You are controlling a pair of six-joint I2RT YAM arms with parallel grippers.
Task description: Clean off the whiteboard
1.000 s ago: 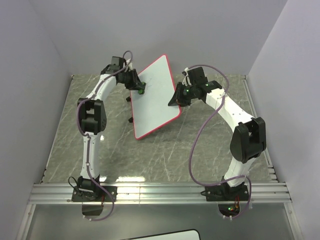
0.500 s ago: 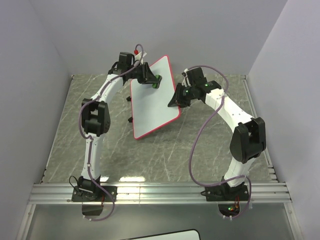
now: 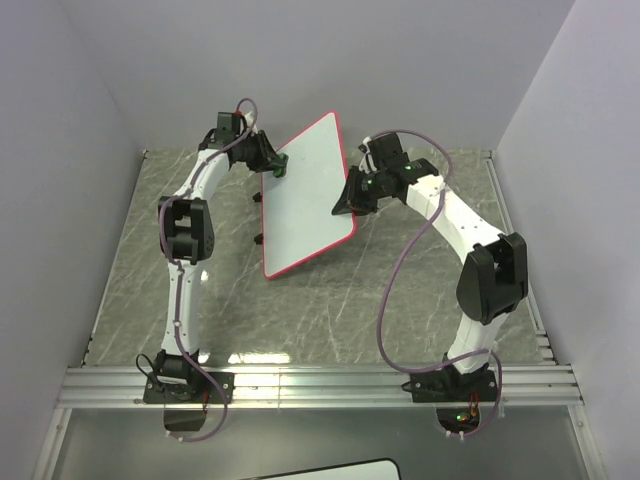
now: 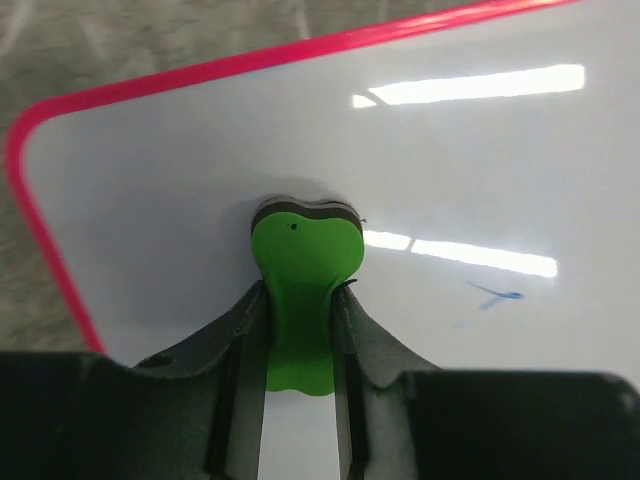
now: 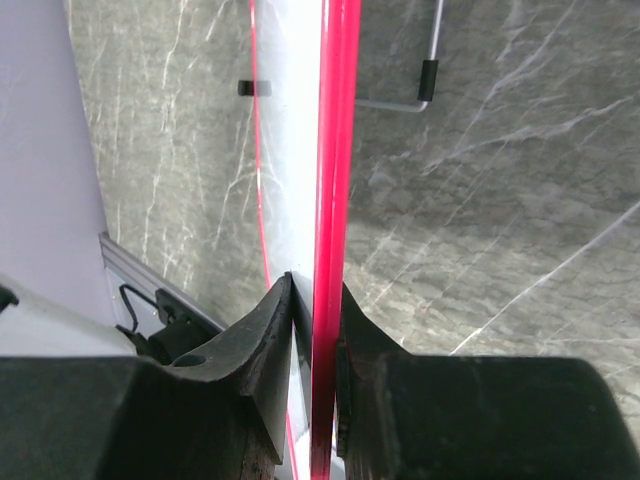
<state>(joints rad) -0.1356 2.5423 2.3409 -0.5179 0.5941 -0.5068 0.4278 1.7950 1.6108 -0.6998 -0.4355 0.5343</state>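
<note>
Table (image 3: 330, 300): grey marble top, both arms reach over its far half.
Board (image 3: 312, 205): white with a red frame, tilted over the back-centre of the table, between the two arms. Its face looks mostly clean.
Right gripper (image 5: 318, 300): clamped on the board's right edge, with the red frame pinched between the fingers.
Left gripper (image 4: 300, 305): clamped on the green eraser (image 4: 303, 262). The eraser's dark pad sits against the board face near a rounded corner, at the upper left in the top view.
Small blue mark (image 4: 497, 295) on the board, right of the eraser and apart from it.
</note>
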